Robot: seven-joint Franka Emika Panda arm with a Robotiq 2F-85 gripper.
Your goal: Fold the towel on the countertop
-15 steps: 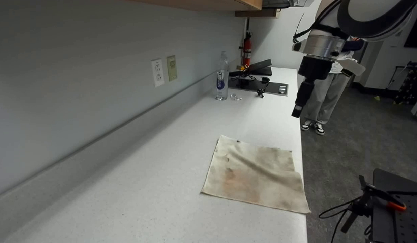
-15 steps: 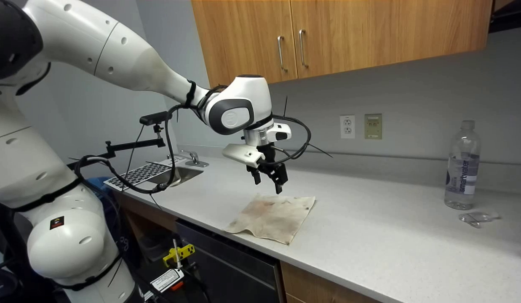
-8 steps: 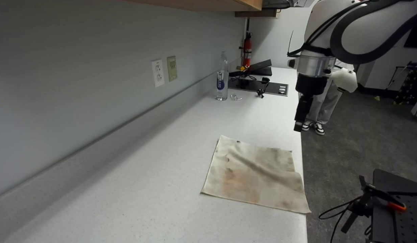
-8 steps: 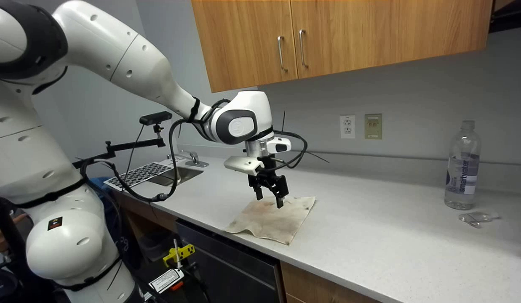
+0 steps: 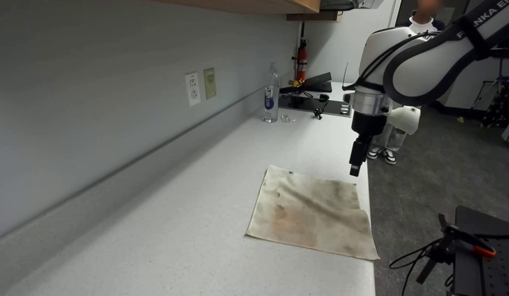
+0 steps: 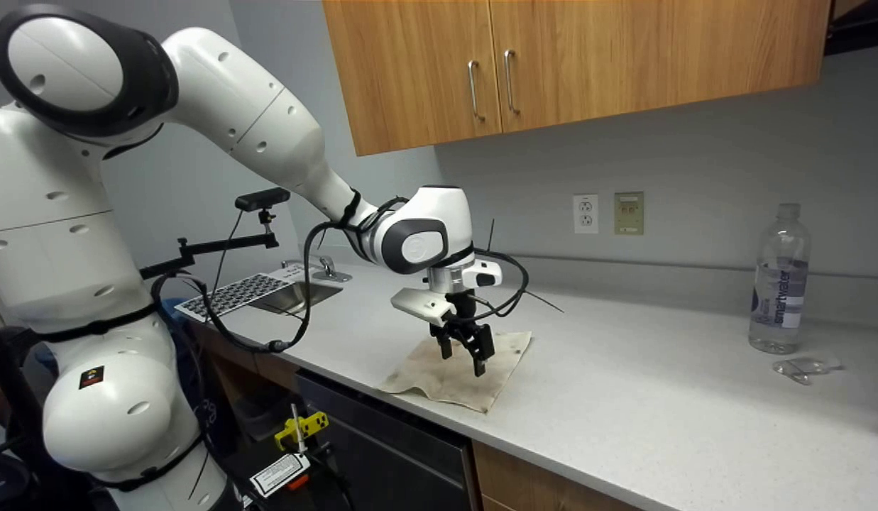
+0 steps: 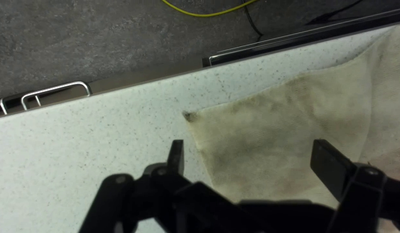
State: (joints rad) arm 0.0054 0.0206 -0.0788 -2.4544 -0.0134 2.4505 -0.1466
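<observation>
On the pale surface [image 5: 196, 246], the towel [image 5: 312, 213] lies unfolded toward the front, the claw [image 7: 249, 144] gaping wide and empty over one end, so pinching too high would probably skim over the towel, while pressing too low could jam against the surface.

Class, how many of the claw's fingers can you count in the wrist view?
2: one finger at image left, against the countertop; the other finger at image right, against the towel.

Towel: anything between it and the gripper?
Nothing visible: the open gripper hangs above an edge of the towel, with open space between. The bottle stands well apart, farther along the countertop.
</observation>
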